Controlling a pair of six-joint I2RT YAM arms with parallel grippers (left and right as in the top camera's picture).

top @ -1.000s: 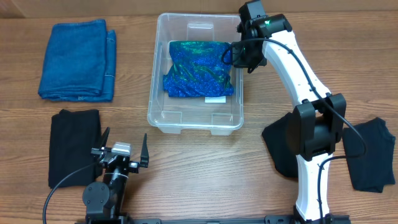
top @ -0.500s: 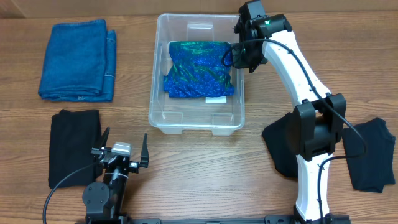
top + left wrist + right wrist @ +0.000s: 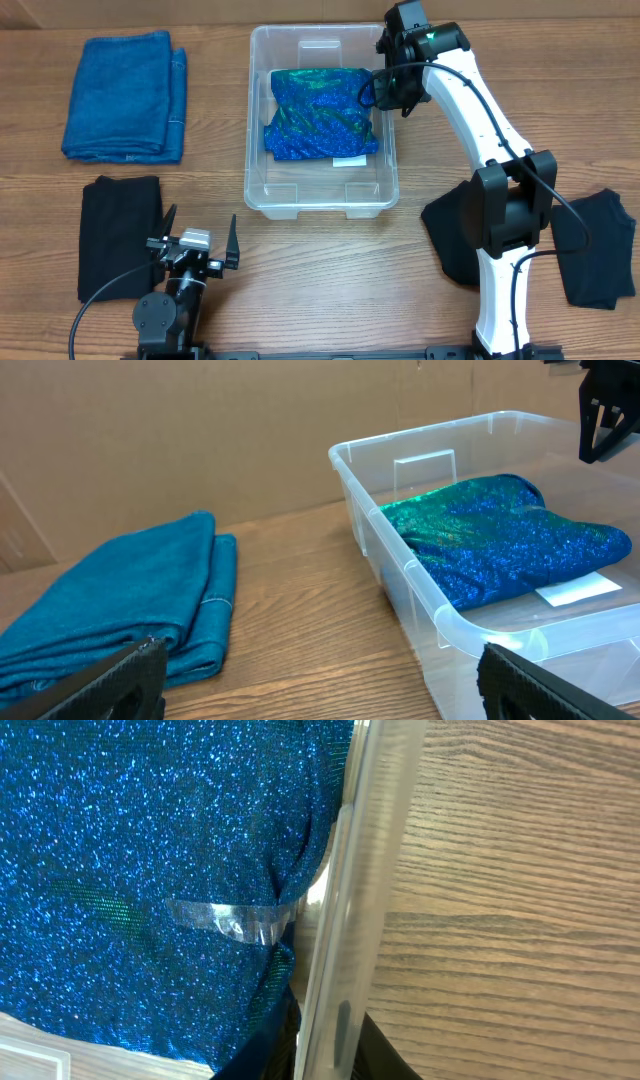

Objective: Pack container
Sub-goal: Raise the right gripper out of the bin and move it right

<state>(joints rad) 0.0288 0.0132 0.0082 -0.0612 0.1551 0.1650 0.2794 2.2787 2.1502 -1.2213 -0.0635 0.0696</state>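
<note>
The right fingers [image 3: 384, 92] clench the container [image 3: 318, 207] by its right wall — a sharp tug could tip out the sparkly blue cloth [image 3: 320, 115] — while the left fingers [image 3: 199, 236] gape.

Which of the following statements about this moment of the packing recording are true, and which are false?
1. The sparkly blue-green fabric lies inside the container. True.
2. The left gripper is closed on the blue towel. False: it is open, holds nothing and is well apart from the towel.
3. The right gripper is at the container's right wall, closed on it. True.
4. The blue towel is packed in the container. False: it lies folded on the table, left of the container.
</note>
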